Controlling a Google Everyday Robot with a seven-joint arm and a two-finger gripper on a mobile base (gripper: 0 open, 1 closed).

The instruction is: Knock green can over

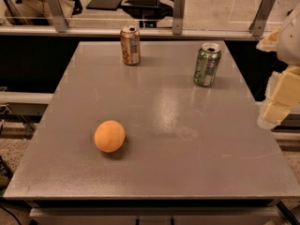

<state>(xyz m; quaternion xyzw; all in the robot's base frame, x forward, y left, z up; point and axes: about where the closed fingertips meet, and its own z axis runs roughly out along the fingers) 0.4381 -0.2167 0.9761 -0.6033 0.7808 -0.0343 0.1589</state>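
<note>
The green can [207, 64] stands upright at the far right of the grey table [187, 139], with a silver top rim and pale markings. My gripper [276, 102] is at the right edge of the view, past the table's right side, to the right of the can and nearer to me, apart from it. Only pale blocky parts of it show.
An orange-brown can [130, 45] stands upright at the far middle of the table. An orange [109, 136] lies at the near left. A glass barrier with metal posts [178, 6] runs behind the table's far edge.
</note>
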